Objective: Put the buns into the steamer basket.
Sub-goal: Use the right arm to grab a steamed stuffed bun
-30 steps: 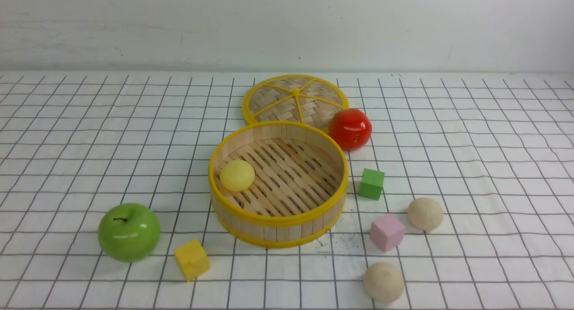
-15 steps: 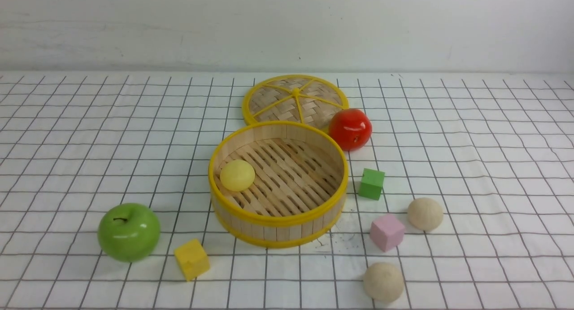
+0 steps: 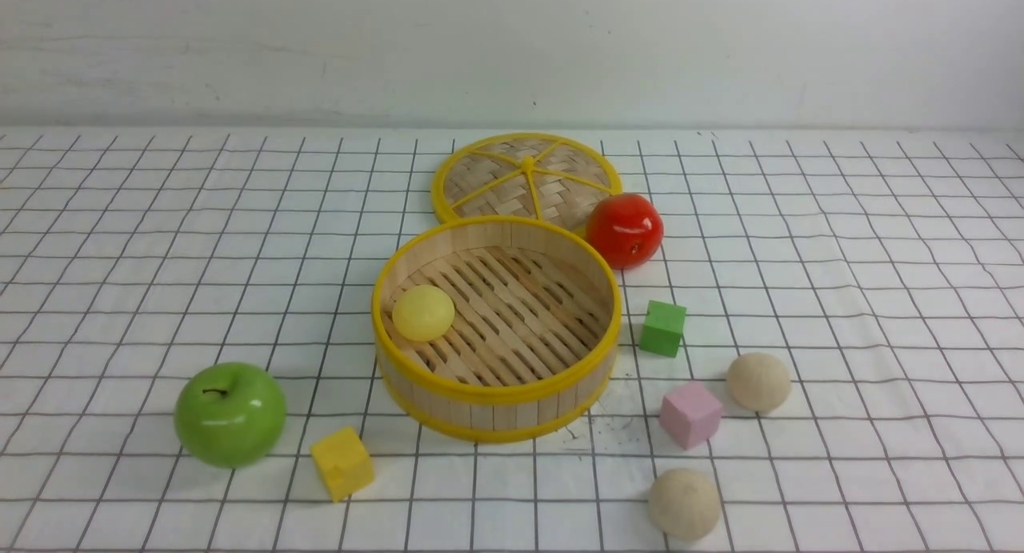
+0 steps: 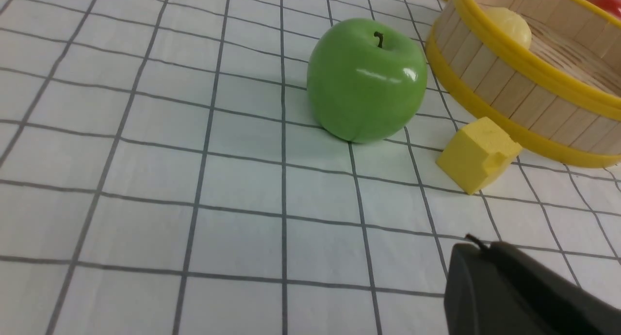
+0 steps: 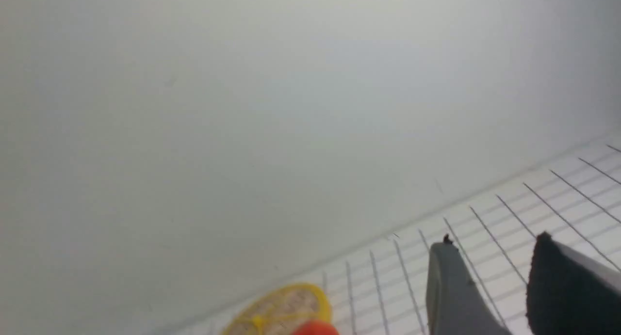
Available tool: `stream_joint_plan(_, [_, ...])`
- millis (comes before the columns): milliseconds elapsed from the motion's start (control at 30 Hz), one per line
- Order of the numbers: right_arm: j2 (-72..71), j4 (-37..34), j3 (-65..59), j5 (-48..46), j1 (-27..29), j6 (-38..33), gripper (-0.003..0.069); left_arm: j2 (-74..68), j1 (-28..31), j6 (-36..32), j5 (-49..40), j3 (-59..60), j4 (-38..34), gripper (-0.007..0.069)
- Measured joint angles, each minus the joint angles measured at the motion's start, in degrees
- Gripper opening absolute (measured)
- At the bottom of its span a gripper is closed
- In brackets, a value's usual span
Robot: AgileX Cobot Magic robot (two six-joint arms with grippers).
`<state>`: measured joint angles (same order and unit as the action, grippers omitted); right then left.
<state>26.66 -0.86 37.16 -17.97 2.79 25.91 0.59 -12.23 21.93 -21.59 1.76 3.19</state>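
The steamer basket (image 3: 496, 393) stands mid-table with the pale yellow bun (image 3: 422, 313) on its slatted floor at the left. Two cream-beige buns lie on the cloth to its right, one (image 3: 758, 382) beside the pink cube and one (image 3: 684, 502) near the front edge. Neither gripper shows in the front view. In the left wrist view my left gripper (image 4: 478, 247) is shut and empty, low over the cloth, short of the green apple (image 4: 367, 78) and the basket (image 4: 509, 87). My right gripper (image 5: 495, 247) is open with nothing between its fingers and faces the back wall.
A woven lid (image 3: 526, 177) lies behind the basket, with a red apple (image 3: 625, 230) touching its right side. A green apple (image 3: 230, 414) and a yellow cube (image 3: 342, 462) sit front left. A green cube (image 3: 663, 327) and a pink cube (image 3: 690, 414) sit right of the basket.
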Motion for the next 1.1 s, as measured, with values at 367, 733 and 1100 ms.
stream_joint_plan(367, [30.2, -1.6, 4.9, -11.0, -0.2, -15.3, 0.0239, 0.0, 0.0, 0.0, 0.0, 0.0, 0.0, 0.003])
stream_joint_plan(733, [57.8, -11.8, 21.1, -22.5, -12.3, -33.6, 0.0239, 0.0, 0.0, 0.0, 0.0, 0.0, 0.0, 0.0036])
stream_joint_plan(1100, [75.8, -1.2, 35.2, -23.1, -15.9, -20.8, 0.0242, 0.0, 0.0, 0.0, 0.0, 0.0, 0.0, 0.0037])
